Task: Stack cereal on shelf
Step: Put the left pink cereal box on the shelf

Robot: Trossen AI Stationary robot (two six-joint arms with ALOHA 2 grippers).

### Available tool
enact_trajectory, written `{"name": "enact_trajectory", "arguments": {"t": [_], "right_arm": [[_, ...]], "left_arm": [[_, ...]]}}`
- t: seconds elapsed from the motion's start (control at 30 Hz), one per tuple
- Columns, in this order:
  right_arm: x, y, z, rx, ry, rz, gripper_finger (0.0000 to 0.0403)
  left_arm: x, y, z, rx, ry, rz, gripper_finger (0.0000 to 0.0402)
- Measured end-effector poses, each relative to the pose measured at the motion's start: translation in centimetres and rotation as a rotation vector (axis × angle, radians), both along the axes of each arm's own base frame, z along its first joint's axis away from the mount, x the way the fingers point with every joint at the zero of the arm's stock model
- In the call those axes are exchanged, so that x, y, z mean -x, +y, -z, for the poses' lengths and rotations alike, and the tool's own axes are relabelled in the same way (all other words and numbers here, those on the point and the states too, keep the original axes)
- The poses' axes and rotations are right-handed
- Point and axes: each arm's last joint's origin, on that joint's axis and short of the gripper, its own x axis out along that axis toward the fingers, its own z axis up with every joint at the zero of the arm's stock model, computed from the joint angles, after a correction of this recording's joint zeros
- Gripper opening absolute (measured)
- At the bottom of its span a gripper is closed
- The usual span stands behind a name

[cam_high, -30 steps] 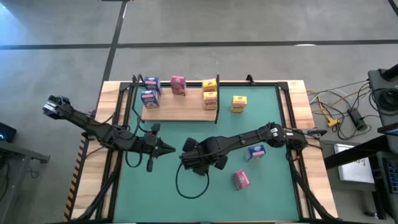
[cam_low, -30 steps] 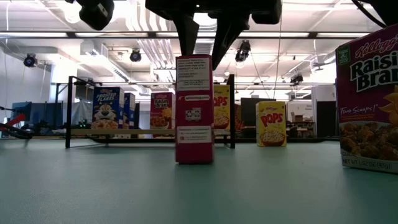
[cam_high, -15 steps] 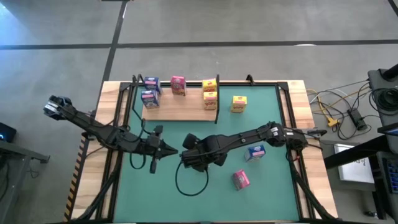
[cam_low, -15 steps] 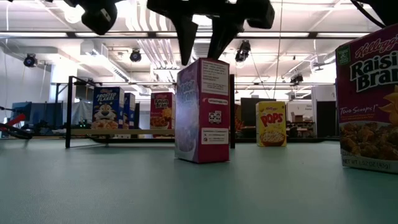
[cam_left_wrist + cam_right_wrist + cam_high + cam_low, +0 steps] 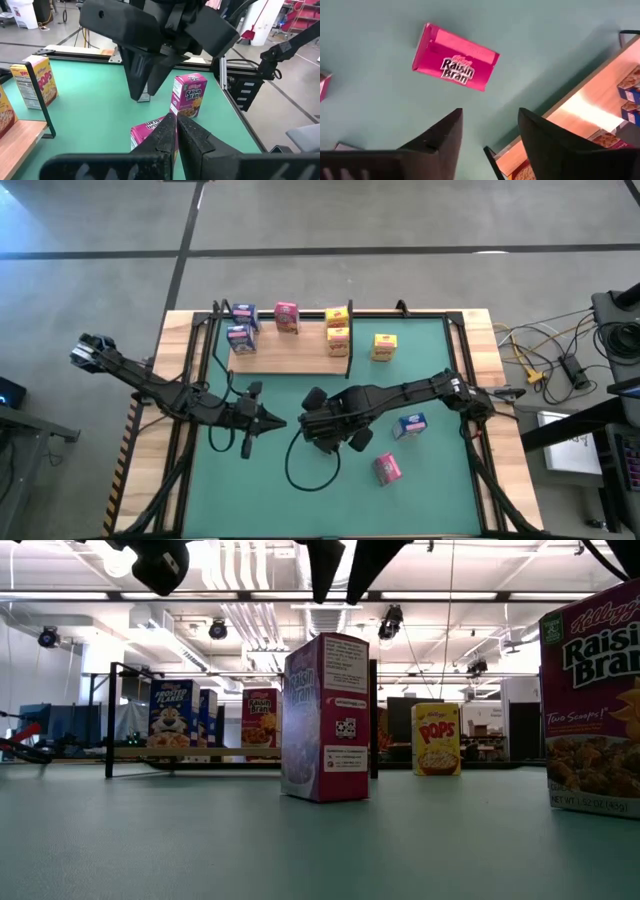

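Note:
A pink cereal box (image 5: pixel 325 717) stands upright on the green mat (image 5: pixel 440 370), its base on the mat; the same box shows in the right wrist view (image 5: pixel 455 65). My right gripper (image 5: pixel 338 595) hangs open straight above it, clear of its top, at the mat's middle (image 5: pixel 330 425). My left gripper (image 5: pixel 278 421) waits shut just to its left (image 5: pixel 176 132). On the wooden shelf (image 5: pixel 290 358) at the far side stand two blue boxes (image 5: pixel 241 325), a pink one (image 5: pixel 286 317) and two yellow ones (image 5: pixel 338 328).
Loose on the mat are a yellow box (image 5: pixel 384 346) beside the shelf's right post, a blue box (image 5: pixel 411 424) and another pink box (image 5: pixel 387 468) toward the near right. A black cable (image 5: pixel 310 470) loops under my right arm.
My right gripper turned the pink box about its upright axis, so that a broad face now shows beside the narrow one in the low view. It then let go and rose straight up, clear of the top. The box has stayed standing on the mat.

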Motion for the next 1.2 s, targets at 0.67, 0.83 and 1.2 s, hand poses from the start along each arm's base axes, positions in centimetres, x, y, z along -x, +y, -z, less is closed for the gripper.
{"name": "enact_trajectory", "arguments": {"t": [0.67, 0.83, 1.2], "right_arm": [[0.1, 0.2, 3.7, 0.010, 0.162, -0.174, 0.0319], [-0.4, 0.0, 5.1, 0.132, 0.159, -0.248, 0.0309], [-1.2, 0.1, 5.4, 0.150, 0.080, -0.267, 0.0299]], "left_arm": [[0.0, -0.1, 0.0, 0.004, -0.003, 0.002, 0.0000], [0.0, -0.1, 0.0, 0.005, -0.003, 0.002, 0.0000], [0.0, -0.1, 0.0, 0.005, -0.003, 0.002, 0.0000]]}}
